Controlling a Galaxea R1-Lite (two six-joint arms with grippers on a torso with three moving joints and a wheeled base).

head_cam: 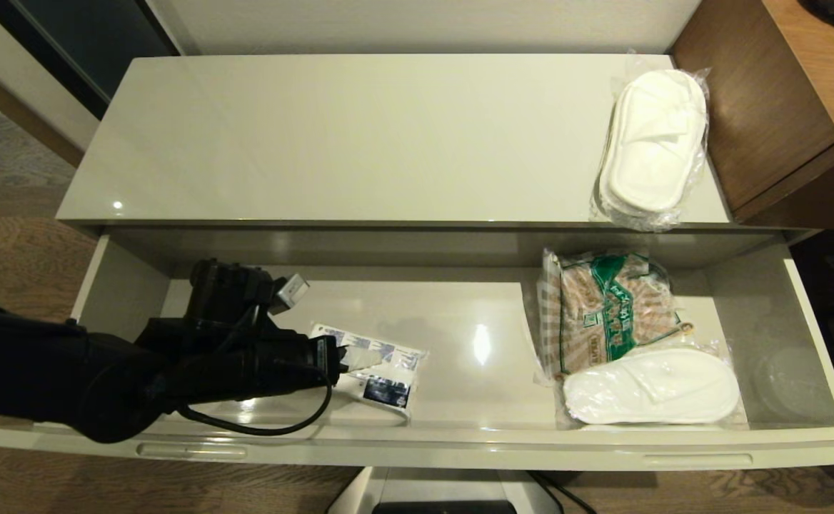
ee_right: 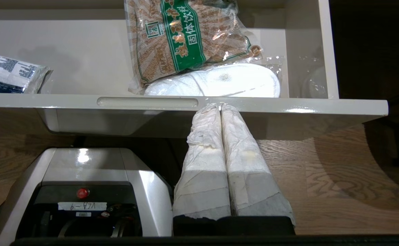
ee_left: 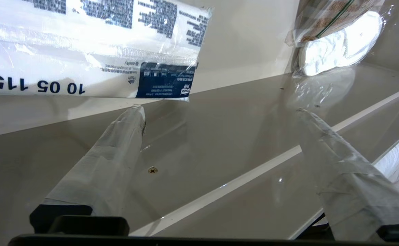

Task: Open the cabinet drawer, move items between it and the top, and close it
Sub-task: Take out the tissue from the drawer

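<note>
Left gripper hangs spread and empty inside the cabinet drawer, beside the tissue pack; right gripper, fingers pressed together, sits below the drawer's front.

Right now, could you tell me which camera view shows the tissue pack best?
The left wrist view: the tissue pack fills much of the picture, its blue print readable. The head view shows it whole in the drawer, partly behind the left gripper. The right wrist view catches only one end.
</note>
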